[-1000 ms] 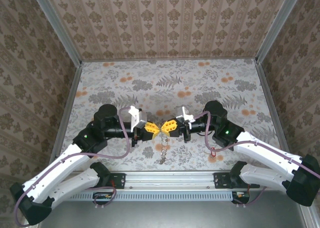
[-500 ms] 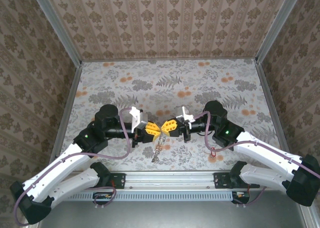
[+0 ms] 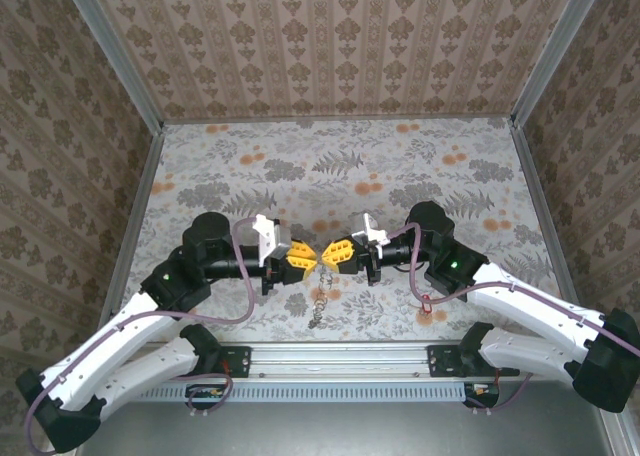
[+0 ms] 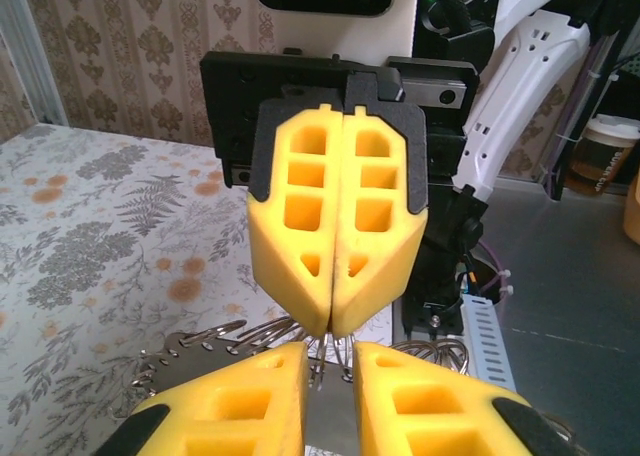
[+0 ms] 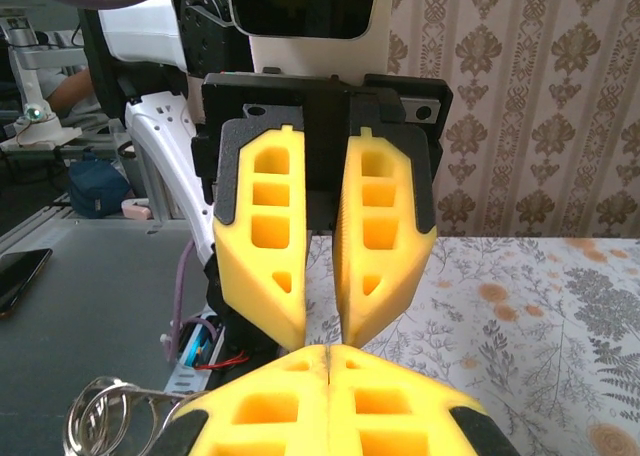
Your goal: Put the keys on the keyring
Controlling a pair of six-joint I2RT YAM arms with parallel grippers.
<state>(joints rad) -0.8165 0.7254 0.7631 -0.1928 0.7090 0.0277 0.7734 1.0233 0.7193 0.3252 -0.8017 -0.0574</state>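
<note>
Your L gripper (image 3: 312,260): fingers a bit apart | R gripper (image 3: 328,255): pinching 1 keyring (image 3: 320,302), mid frame | flowery table (image 3: 300,166), patterned walls (image 3: 330,46)

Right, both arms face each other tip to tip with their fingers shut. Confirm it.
Not both. The left fingers stand apart, with a gap between them in the right wrist view. The right fingers are shut, and the arms do face each other tip to tip.

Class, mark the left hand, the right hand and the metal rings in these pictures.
left hand (image 5: 325,338), right wrist view, gap between its fingertips.
right hand (image 4: 331,324), left wrist view, where its shut fingertips meet.
metal rings (image 5: 108,406), right wrist view, on the wire coils.
</note>
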